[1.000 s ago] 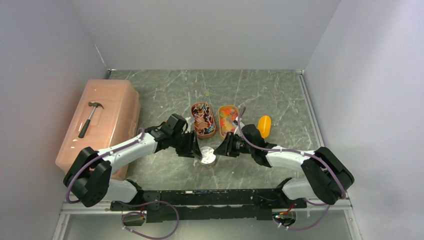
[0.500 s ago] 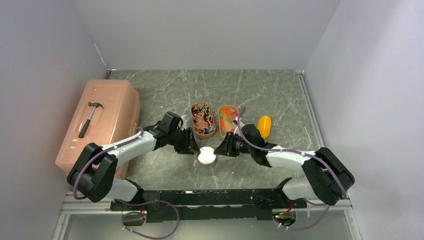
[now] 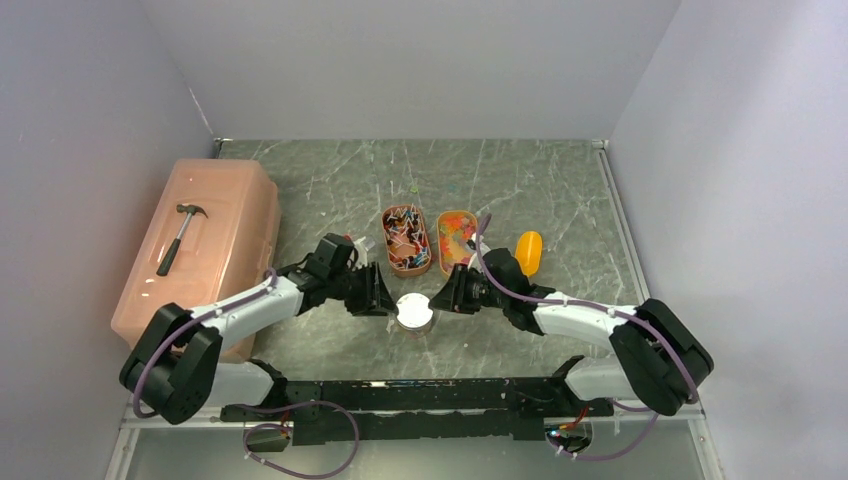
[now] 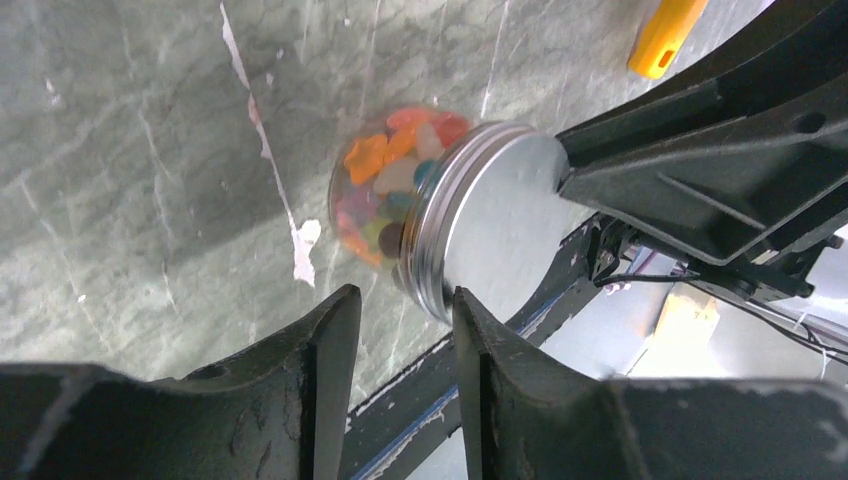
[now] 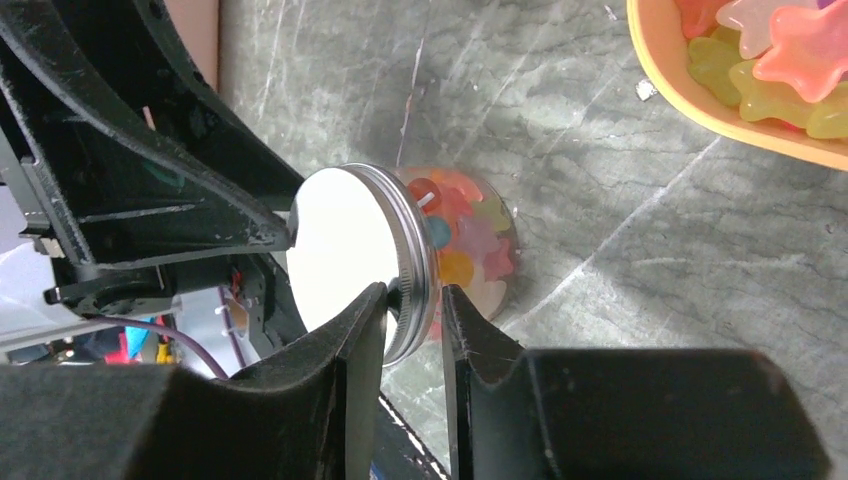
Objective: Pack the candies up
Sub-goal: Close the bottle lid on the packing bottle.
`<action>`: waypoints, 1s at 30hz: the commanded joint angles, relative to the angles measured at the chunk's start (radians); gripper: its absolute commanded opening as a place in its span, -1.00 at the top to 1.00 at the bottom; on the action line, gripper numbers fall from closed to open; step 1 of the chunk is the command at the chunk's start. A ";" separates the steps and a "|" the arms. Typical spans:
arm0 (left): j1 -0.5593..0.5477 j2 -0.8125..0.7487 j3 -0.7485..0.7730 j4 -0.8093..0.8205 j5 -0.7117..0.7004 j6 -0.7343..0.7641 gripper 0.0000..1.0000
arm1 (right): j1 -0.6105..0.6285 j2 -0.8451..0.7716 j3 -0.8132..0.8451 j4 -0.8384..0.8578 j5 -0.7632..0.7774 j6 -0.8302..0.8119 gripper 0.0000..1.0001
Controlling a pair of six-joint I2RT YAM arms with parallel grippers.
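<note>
A small clear jar (image 3: 413,313) with a silver screw lid (image 5: 345,260) stands between my grippers, full of glossy candies (image 4: 385,185). More candies fill two oval orange trays: wrapped ones in the left tray (image 3: 406,240), glossy star shapes in the right tray (image 3: 456,238), which also shows in the right wrist view (image 5: 770,50). My right gripper (image 5: 410,295) is shut on the lid's rim. My left gripper (image 4: 400,305) is open just left of the jar, its fingertip close to the lid edge, holding nothing.
A yellow-orange scoop (image 3: 527,252) lies right of the trays. A pink plastic toolbox (image 3: 215,215) with a hammer (image 3: 180,237) on top stands at the left. A few loose candies (image 3: 413,187) lie behind the trays.
My left gripper has stayed close to the jar's lid. The right gripper has stayed on the lid.
</note>
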 commanded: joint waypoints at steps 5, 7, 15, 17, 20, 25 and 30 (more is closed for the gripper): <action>-0.004 -0.100 -0.015 -0.048 0.012 0.037 0.02 | 0.078 -0.080 0.070 -0.126 0.096 -0.035 0.34; -0.005 -0.099 -0.019 -0.040 0.016 0.039 0.01 | 0.096 -0.085 0.076 -0.136 0.114 -0.033 0.32; -0.014 -0.050 -0.048 0.022 0.050 0.017 0.02 | 0.147 -0.062 0.079 -0.159 0.162 -0.029 0.25; -0.020 -0.039 -0.056 0.029 0.047 0.014 0.03 | 0.152 -0.053 0.074 -0.163 0.173 -0.029 0.25; -0.026 -0.024 -0.074 0.042 0.044 0.007 0.09 | 0.161 -0.040 0.067 -0.177 0.197 -0.027 0.24; -0.034 -0.020 -0.100 0.053 0.037 -0.001 0.15 | 0.175 -0.035 0.038 -0.167 0.210 -0.010 0.24; -0.036 -0.034 -0.092 0.034 0.030 0.005 0.15 | 0.179 -0.041 0.038 -0.175 0.217 -0.007 0.24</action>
